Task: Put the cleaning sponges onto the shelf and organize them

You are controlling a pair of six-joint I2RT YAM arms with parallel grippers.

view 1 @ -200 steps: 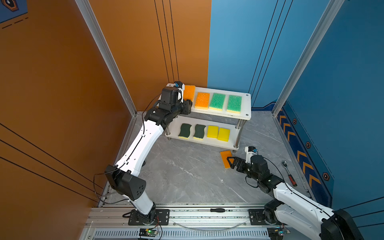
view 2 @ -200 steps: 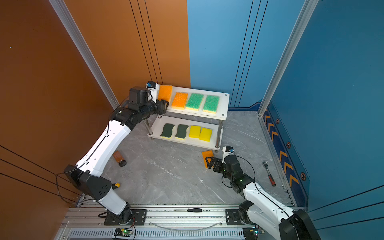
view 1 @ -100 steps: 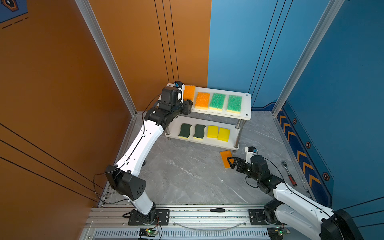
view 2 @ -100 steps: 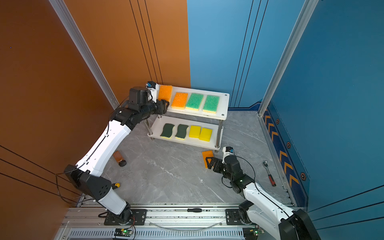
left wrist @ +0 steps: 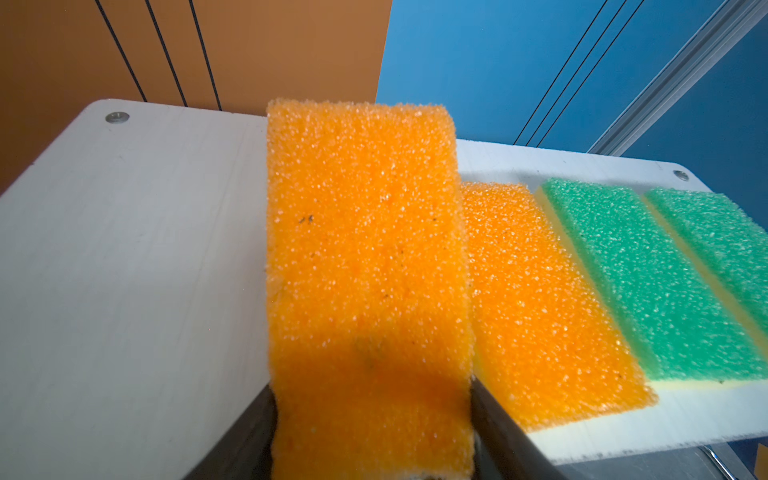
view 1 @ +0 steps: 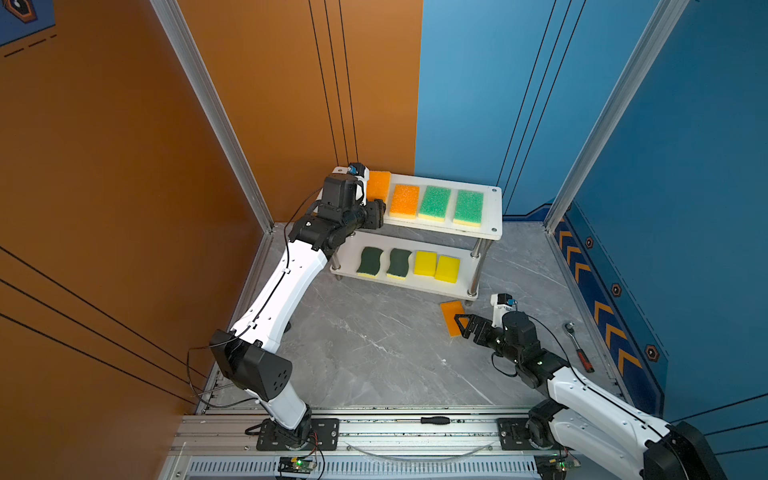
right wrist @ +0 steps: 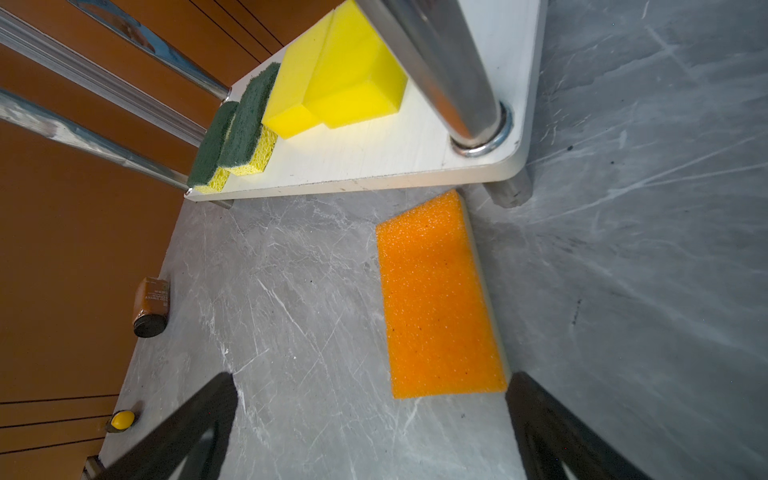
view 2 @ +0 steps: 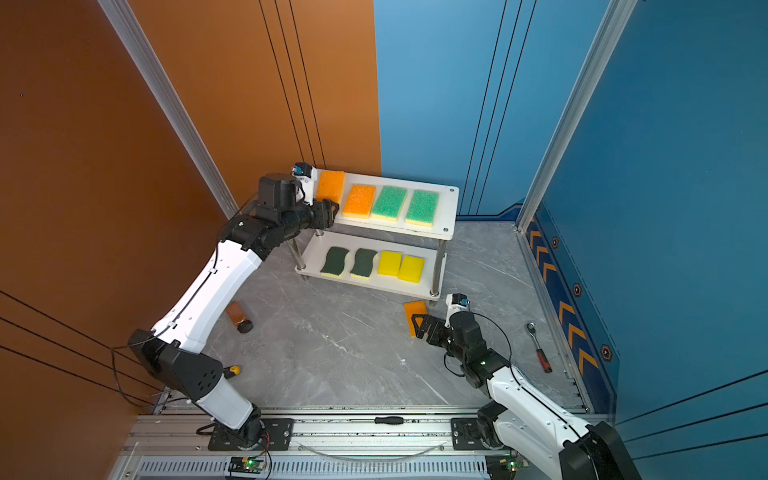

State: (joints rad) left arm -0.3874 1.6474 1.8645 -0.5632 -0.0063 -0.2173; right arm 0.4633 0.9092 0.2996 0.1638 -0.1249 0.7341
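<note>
Your left gripper [left wrist: 370, 386] has its fingers [left wrist: 494, 424] pressed against both long sides of the held orange sponge [left wrist: 365, 249], clamped at its near end. That sponge has a coarse, grainy orange top flecked with a few dark specks, and a thin pale strip of base shows at the gripped end. It is over the left part of the upper board [left wrist: 124, 270] of the shelf [view 1: 492, 212], lengthwise front to back. You cannot tell whether its underside touches the board.

Just beside it on the right lies the second orange sponge [view 1: 405, 200], then two light-green sponges [view 1: 434, 202] [view 1: 468, 206]. All three lie flat in a row with yellow bases showing at their front edges.

On the lower board [view 1: 467, 272] you have two dark-green sponges [view 1: 370, 261] [view 1: 399, 263] with wavy edges. Next to them on the right are two yellow sponges [view 1: 425, 262] [view 1: 448, 268], touching each other.

Your right gripper [right wrist: 370, 376] hangs low over the floor [view 1: 374, 345] with its fingers [right wrist: 199, 415] wide apart and holding nothing. The floor orange sponge [right wrist: 436, 307] lies flat, orange side up, near the shelf's front right leg. Its near end is close to one finger.

A brown bottle [view 2: 239, 318] lies by the floor's left edge and a ratchet wrench [view 2: 538, 347] near the right edge.
</note>
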